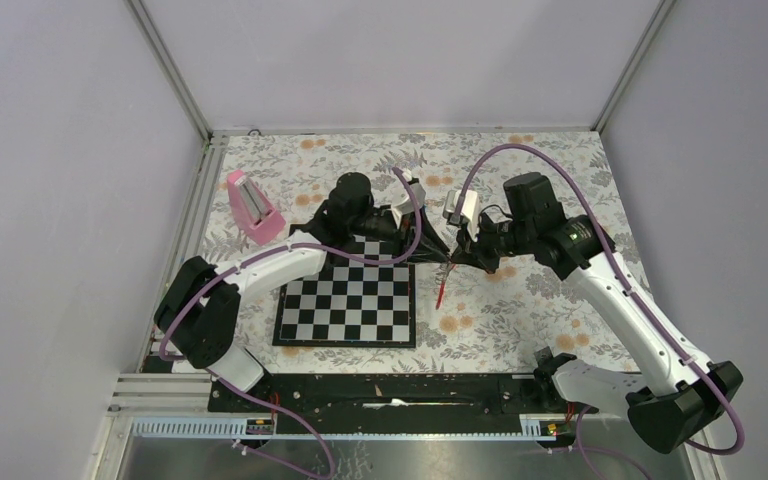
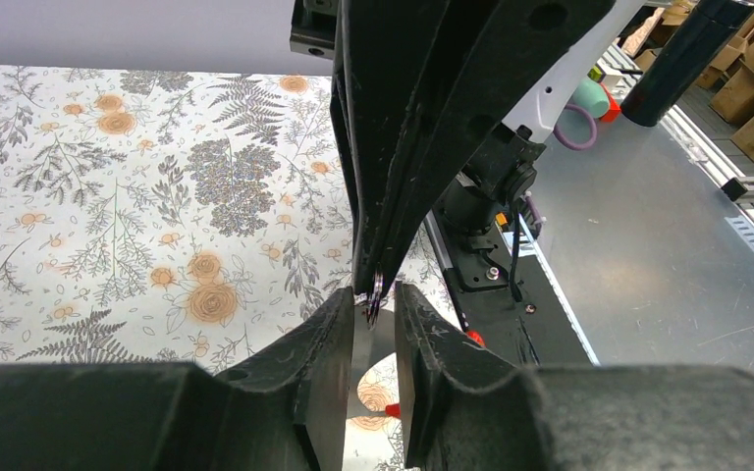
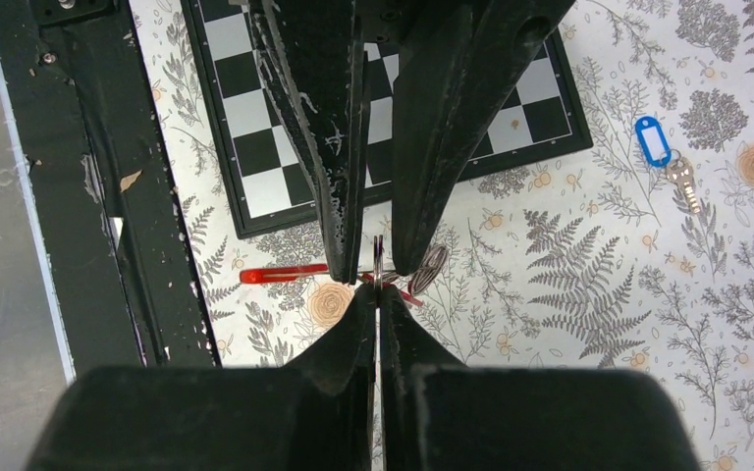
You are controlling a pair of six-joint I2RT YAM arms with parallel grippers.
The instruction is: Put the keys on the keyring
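Right wrist: keyring [image 3: 377,261] in right hand [image 3: 377,291]

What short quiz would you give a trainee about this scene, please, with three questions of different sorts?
1. True or false: the blue-tagged key already hangs on the keyring.
2. Fill in: the jaws of the left hand stand ____ (open or shut).
3. Which hand grips the keyring? A: the left hand. B: the right hand. C: neither.
Key: 1 false, the key lies apart on the floral cloth; 2 open; 3 B.
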